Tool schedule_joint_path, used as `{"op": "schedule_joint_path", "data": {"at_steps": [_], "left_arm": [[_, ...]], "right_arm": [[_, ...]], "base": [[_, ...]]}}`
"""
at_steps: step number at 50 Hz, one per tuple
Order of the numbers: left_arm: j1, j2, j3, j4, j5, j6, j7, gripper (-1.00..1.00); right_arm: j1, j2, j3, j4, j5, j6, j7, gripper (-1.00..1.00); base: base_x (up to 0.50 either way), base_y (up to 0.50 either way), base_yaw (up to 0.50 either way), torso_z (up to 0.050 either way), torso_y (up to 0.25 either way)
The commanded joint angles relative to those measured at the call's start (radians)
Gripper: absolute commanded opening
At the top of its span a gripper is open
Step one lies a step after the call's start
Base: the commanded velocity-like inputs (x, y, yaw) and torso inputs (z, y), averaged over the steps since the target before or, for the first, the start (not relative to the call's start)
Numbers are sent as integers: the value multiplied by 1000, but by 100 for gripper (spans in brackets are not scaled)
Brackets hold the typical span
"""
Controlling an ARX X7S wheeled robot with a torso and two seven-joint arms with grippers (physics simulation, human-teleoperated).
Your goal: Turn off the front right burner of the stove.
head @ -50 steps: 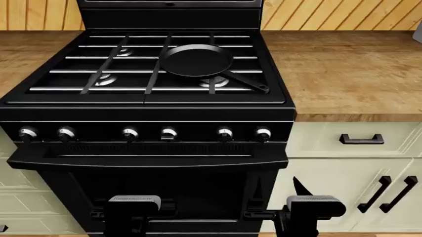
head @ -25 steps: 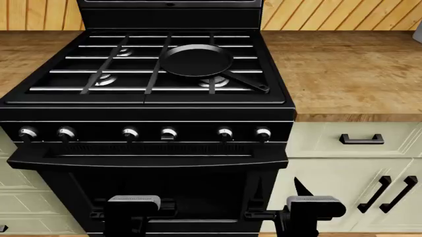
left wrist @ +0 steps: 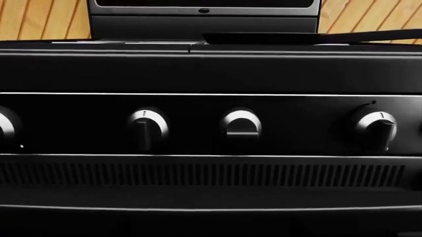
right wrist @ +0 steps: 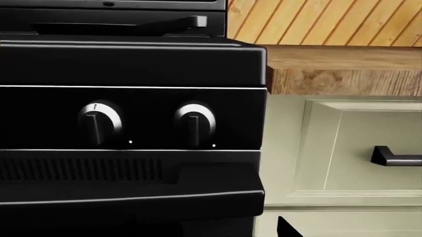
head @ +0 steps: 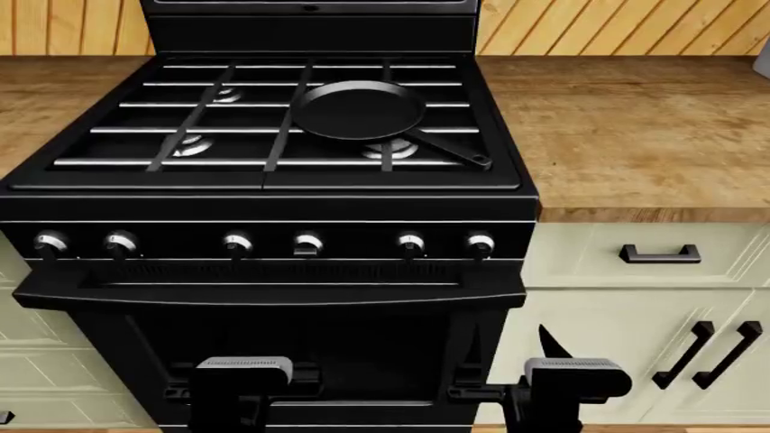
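You've got the stove [head: 270, 198] left of centre in the head view, glossy black with bar grates on top. The front right burner [head: 392, 150] sits at the near right of the cooktop, a little silvery head peeking through the bars. A black frying pan [head: 361, 110] rests on the grate just behind it, and its handle [head: 452, 150] runs out toward the front right corner, passing right next to that burner.

Below the cooktop you've got six silver-faced knobs in a row on the front panel. The rightmost knob [head: 481, 244] and the one beside it [head: 410, 244] fill your right wrist view, both well apart from the arm. In the left wrist view you see the middle pair, with one knob [left wrist: 147, 124] upright and its neighbour [left wrist: 241, 123] turned sideways.

Your left gripper [head: 244, 379] and right gripper [head: 575, 379] hang low in front of the oven door, at the bottom edge of the head view. Honestly you can't tell whether either one is spread or pressed together, since the fingers barely show. Neither touches anything.

Wooden countertop [head: 637, 135] runs off to the right, with pale green cabinets [head: 601, 298] under it.
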State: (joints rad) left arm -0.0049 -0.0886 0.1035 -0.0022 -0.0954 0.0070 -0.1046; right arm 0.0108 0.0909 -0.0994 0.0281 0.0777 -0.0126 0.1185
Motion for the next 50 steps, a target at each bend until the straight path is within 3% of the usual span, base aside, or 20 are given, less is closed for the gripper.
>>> {"op": "schedule_joint_path", "data": {"at_steps": [1, 13, 50], "left_arm": [[-1, -14, 16, 0, -12, -1, -15, 100], [-3, -26, 30, 1, -22, -2, -27, 100], [-7, -52, 62, -1, -50, 3, -57, 100]], "right_arm": [[6, 12, -13, 5, 16, 2, 14, 100], [8, 22, -25, 4, 30, 2, 27, 100], [27, 48, -54, 38, 52, -1, 60, 100]], "base": [[0, 0, 0, -24, 0], [0, 0, 0, -28, 0], [0, 0, 0, -50, 0]]}}
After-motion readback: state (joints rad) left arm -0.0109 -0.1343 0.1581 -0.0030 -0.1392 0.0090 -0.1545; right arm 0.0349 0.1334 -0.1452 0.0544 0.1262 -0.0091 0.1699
